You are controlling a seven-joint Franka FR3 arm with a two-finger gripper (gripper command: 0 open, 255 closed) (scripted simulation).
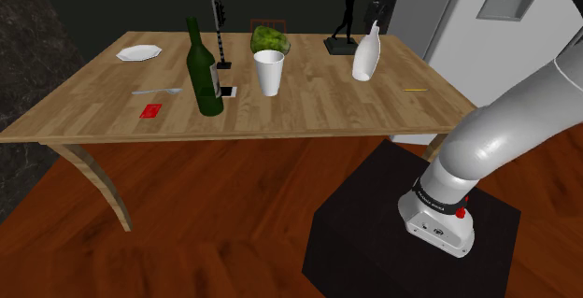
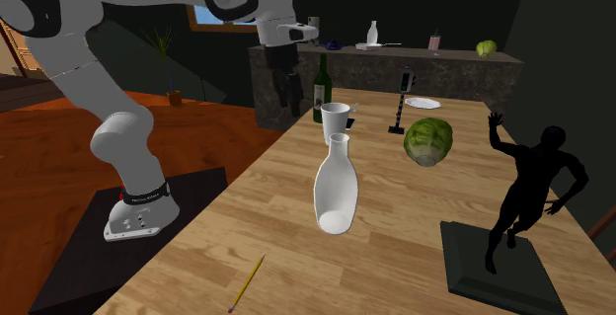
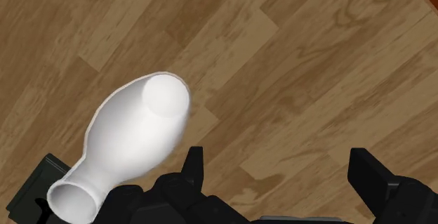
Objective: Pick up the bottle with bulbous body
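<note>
Approach step: gripper above table, fingers wide apart, holding nothing. White bulbous bottle at shoulder view's right near dark statuette, beside fingers, not between. Next: centre over bottle, descend, close.

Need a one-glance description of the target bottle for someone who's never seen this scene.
On the wooden table, go to the end with the black figure statue. Beside the statue is the bottle: plain white, fat rounded body narrowing to a slim neck. The green wine bottle is dark and straight-sided; the white cup has no neck.
</note>
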